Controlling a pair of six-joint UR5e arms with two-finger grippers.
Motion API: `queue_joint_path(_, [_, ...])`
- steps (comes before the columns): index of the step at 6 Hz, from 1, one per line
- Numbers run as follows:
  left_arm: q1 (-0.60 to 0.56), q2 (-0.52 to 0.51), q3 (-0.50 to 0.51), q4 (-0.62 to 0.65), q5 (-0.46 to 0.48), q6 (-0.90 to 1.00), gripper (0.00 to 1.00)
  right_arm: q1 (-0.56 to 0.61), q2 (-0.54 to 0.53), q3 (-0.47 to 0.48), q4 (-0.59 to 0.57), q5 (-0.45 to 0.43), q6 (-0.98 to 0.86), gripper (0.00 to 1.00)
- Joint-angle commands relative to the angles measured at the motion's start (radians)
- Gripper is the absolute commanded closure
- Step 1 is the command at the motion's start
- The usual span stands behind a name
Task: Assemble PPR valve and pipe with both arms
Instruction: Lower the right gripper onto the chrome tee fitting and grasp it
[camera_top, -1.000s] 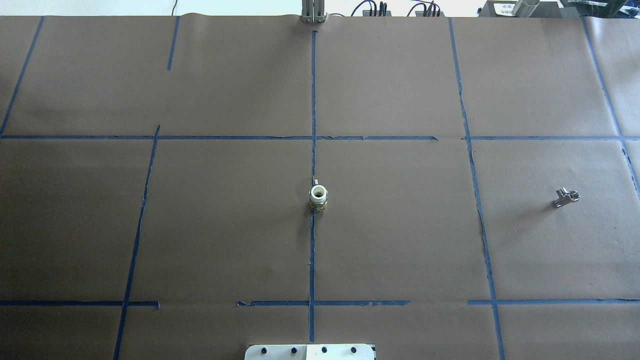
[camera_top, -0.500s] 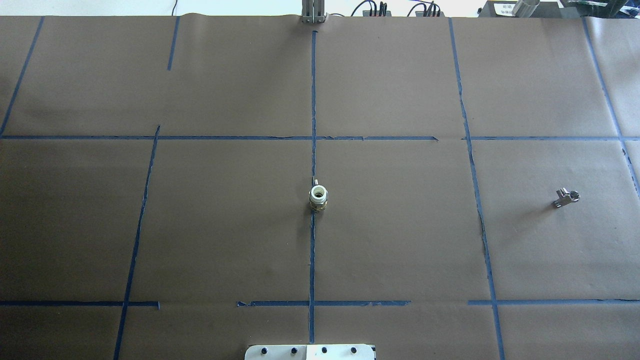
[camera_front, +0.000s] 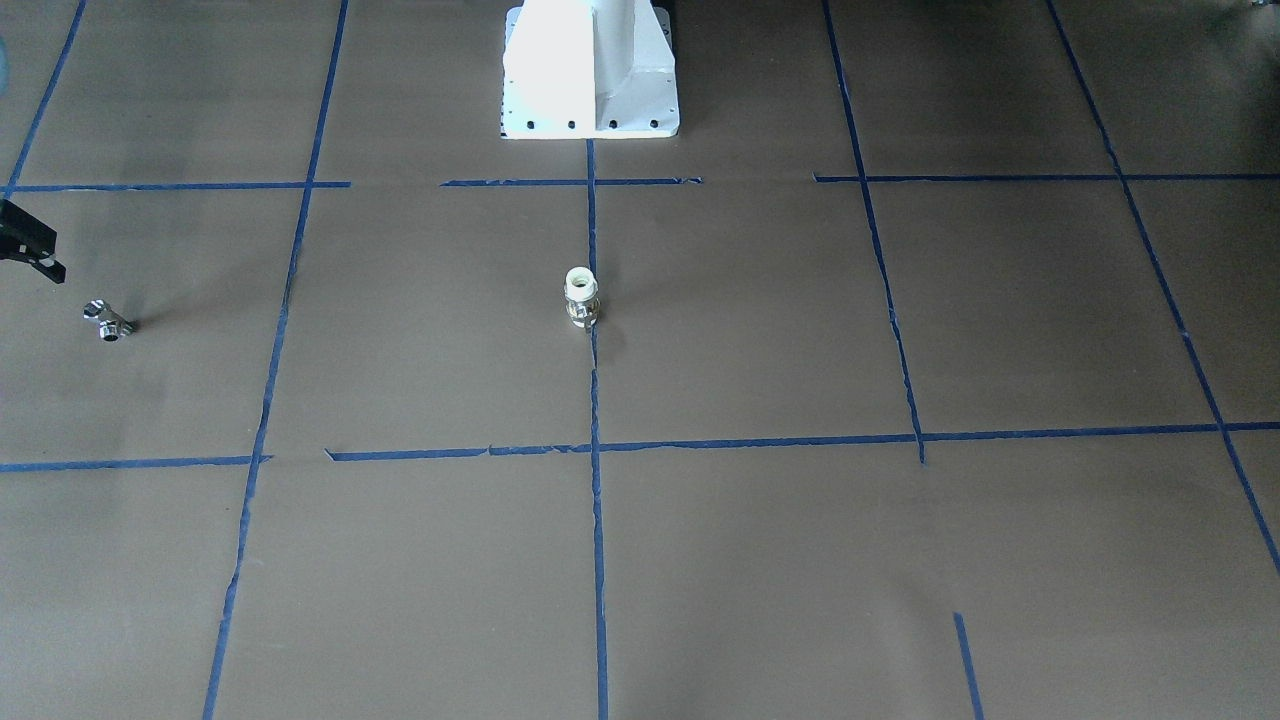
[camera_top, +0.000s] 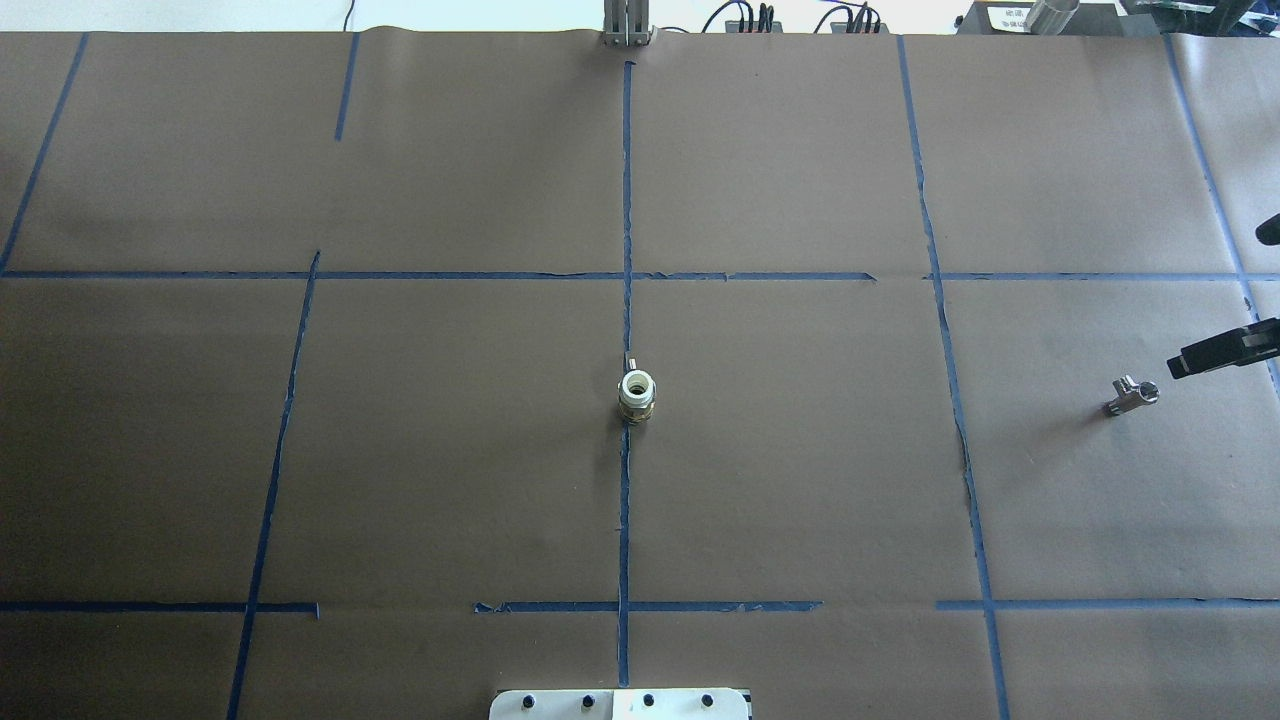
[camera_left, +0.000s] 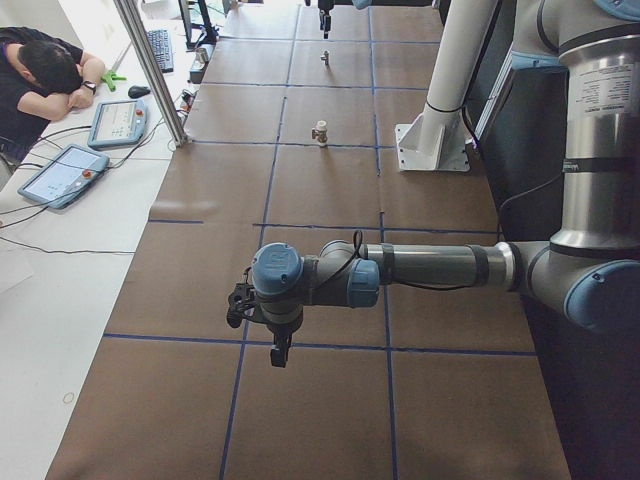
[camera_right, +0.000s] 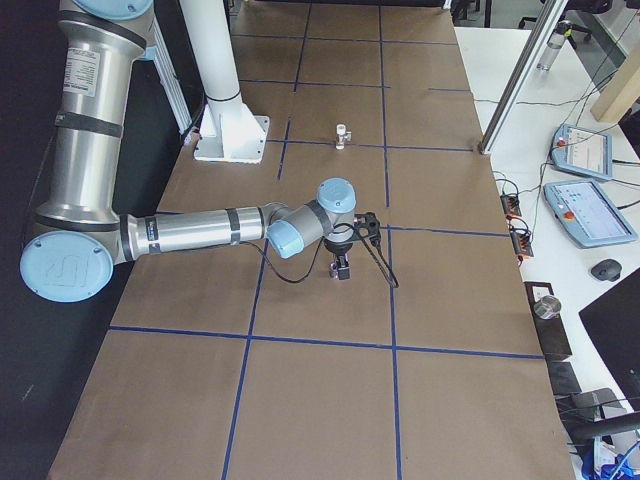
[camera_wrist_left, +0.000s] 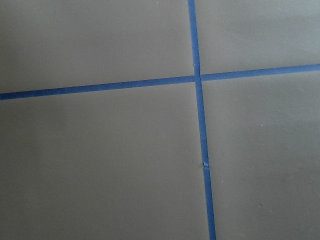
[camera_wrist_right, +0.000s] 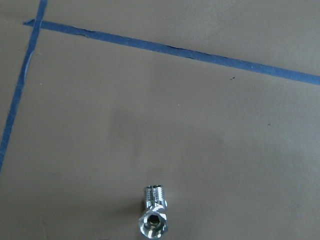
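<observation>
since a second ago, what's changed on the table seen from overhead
The right pincer has come into the overhead view from the right edge and now sits close to the chrome valve, with a gap between them. Nothing was gripped or let go. The valve and the white and brass fitting at the centre stayed put.

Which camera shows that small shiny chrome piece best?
The right wrist view: the chrome valve is close up, with its threads and opening clear. The overhead and front views show it small, and the left side view shows only a speck.
</observation>
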Motion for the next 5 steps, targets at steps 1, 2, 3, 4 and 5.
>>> queue_joint_path(1, [0.001, 0.002, 0.001, -0.004, -0.022, -0.007, 0.0, -0.094, 0.008, -0.052, 0.037, -0.072, 0.046, 0.0])
queue_joint_path(2, [0.001, 0.002, -0.001, -0.004, -0.044, -0.045, 0.0, -0.111, 0.008, -0.079, 0.066, -0.072, 0.046, 0.0])
queue_joint_path(3, [0.001, 0.002, -0.001, -0.004, -0.064, -0.047, 0.0, -0.125, 0.008, -0.083, 0.074, -0.071, 0.047, 0.0])
queue_joint_path(4, [0.001, 0.002, 0.001, -0.004, -0.064, -0.047, 0.0, -0.133, 0.016, -0.085, 0.074, -0.072, 0.046, 0.0])
queue_joint_path(5, [0.001, 0.002, 0.001, -0.004, -0.064, -0.047, 0.0, -0.134, 0.037, -0.09, 0.074, -0.072, 0.047, 0.0])
